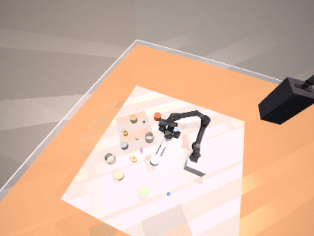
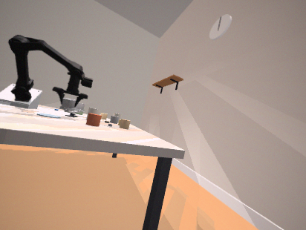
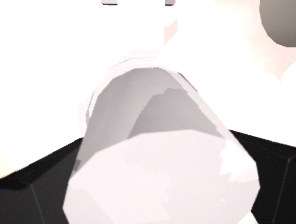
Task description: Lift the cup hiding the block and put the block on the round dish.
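White, smooth-sided and round, the cup (image 3: 165,175) (image 2: 69,103) sits clamped in your black two-fingered tool (image 2: 70,101) (image 3: 151,139), the pale-blue round dish (image 1: 177,130) (image 2: 49,115) lying just beside it.

No text, label, brand or number could be read anywhere. The wall clock (image 2: 220,27) showed a pale face with a dark stroke, but no numerals on it could be made out.

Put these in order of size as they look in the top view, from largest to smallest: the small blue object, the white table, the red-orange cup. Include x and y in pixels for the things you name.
1. White table (image 1: 213,190) (image 2: 160,146)
2. Red-orange cup (image 1: 158,116) (image 2: 93,119)
3. Small blue object (image 1: 168,193)
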`<control>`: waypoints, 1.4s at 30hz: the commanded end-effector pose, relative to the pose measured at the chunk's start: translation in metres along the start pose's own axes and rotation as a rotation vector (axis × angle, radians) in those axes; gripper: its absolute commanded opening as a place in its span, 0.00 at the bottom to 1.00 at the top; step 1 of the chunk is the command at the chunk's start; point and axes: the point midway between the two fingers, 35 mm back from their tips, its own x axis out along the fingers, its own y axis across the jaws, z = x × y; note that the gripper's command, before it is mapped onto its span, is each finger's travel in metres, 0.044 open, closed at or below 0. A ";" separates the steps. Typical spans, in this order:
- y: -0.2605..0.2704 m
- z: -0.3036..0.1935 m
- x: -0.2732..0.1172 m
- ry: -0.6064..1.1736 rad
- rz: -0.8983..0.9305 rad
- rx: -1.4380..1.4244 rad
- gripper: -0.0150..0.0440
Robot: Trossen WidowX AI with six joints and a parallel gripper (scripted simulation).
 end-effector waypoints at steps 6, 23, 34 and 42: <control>-0.005 0.000 -0.015 -0.008 -0.028 0.008 0.25; -0.005 0.000 -0.037 -0.014 -0.046 -0.005 0.25; -0.004 0.000 -0.052 -0.018 -0.057 -0.014 0.25; -0.003 0.000 -0.062 -0.021 -0.066 -0.021 0.25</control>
